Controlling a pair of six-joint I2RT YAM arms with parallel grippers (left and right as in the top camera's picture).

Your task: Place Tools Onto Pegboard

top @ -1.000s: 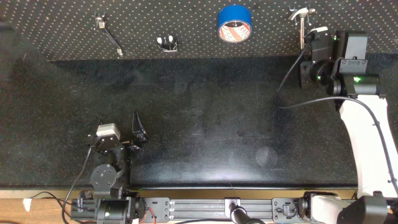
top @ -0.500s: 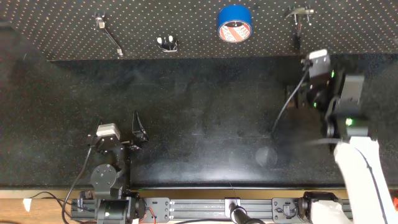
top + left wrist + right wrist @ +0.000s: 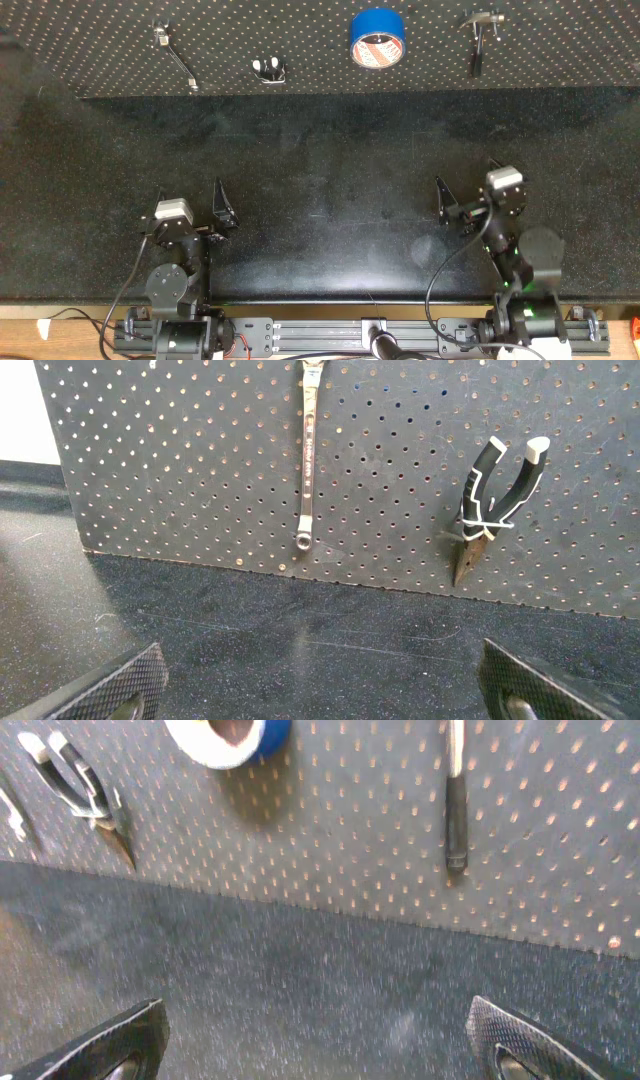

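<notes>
Four tools: wrench (image 3: 175, 55), pliers (image 3: 268, 68), tape (image 3: 377, 38), hammer (image 3: 478, 40) on pegboard (image 3: 300, 30), top.
Left gripper (image 3: 224, 212): lower left, fingers wide apart, empty.
Right gripper (image 3: 445, 200): lower right, same.

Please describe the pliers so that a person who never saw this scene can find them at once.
Look at the pegboard along the black table's far edge. Four tools hang there; the pliers are second from the left, between the wrench and the blue tape. Only they have two black-and-white handles, tip pointing down.
</notes>
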